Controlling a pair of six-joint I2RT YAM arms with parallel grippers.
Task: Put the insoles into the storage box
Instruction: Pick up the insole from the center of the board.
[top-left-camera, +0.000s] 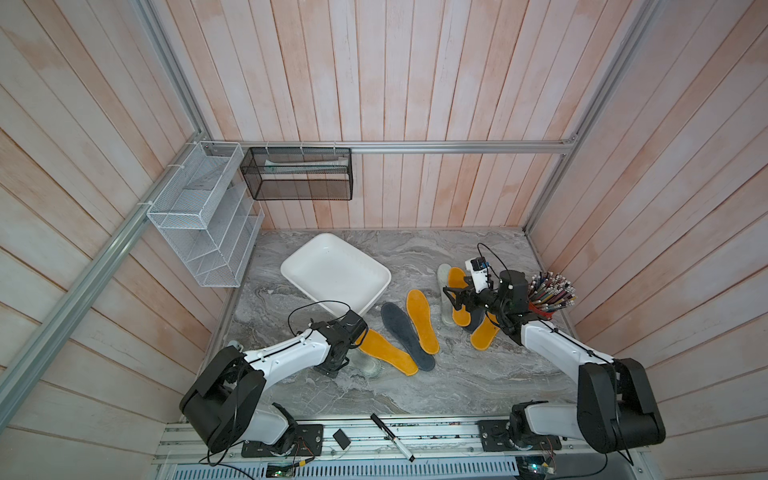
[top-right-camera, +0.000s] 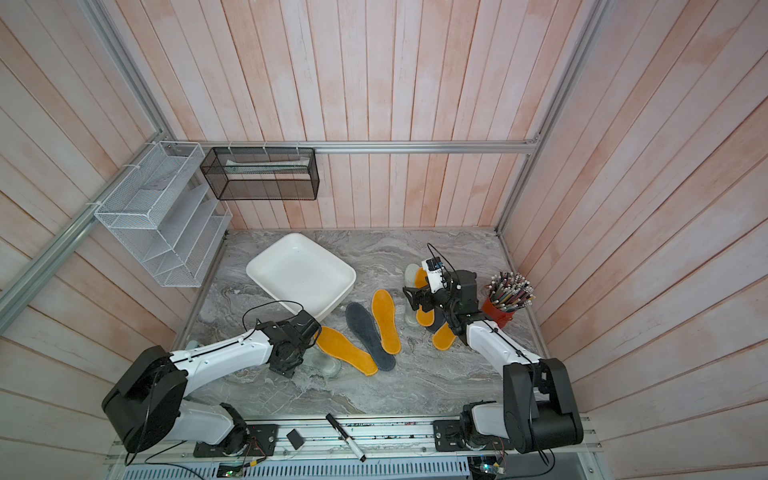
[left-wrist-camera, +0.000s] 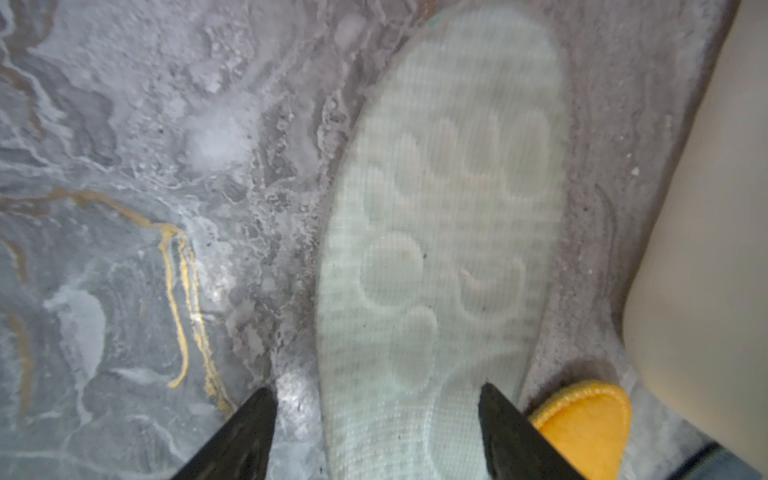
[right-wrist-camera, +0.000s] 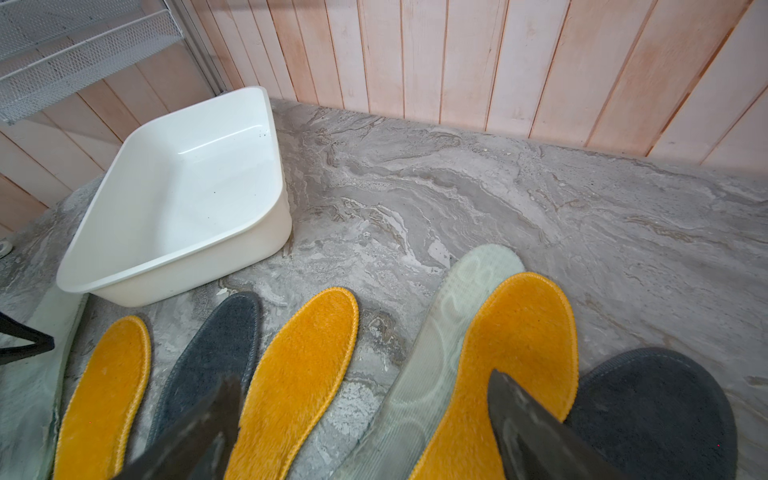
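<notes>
The white storage box (top-left-camera: 336, 274) (right-wrist-camera: 178, 187) stands empty at the back left of the marble table. Several insoles lie flat in front of it. In the middle are an orange one (top-left-camera: 386, 351), a dark grey one (top-left-camera: 405, 334) and another orange one (top-left-camera: 422, 320). At the right, a pale one (top-left-camera: 444, 274), two orange ones (top-left-camera: 484, 338) and a dark grey one overlap. My left gripper (left-wrist-camera: 376, 395) is open, low over another pale insole (left-wrist-camera: 436, 249), its fingers either side of it. My right gripper (top-left-camera: 452, 297) (right-wrist-camera: 365, 378) hangs open above the right pile.
A red cup of pens (top-left-camera: 548, 297) stands close to the right of the right wrist. A white wire rack (top-left-camera: 203, 216) and a black mesh basket (top-left-camera: 297, 174) hang on the back-left walls. A marker (top-left-camera: 390, 436) lies on the front rail.
</notes>
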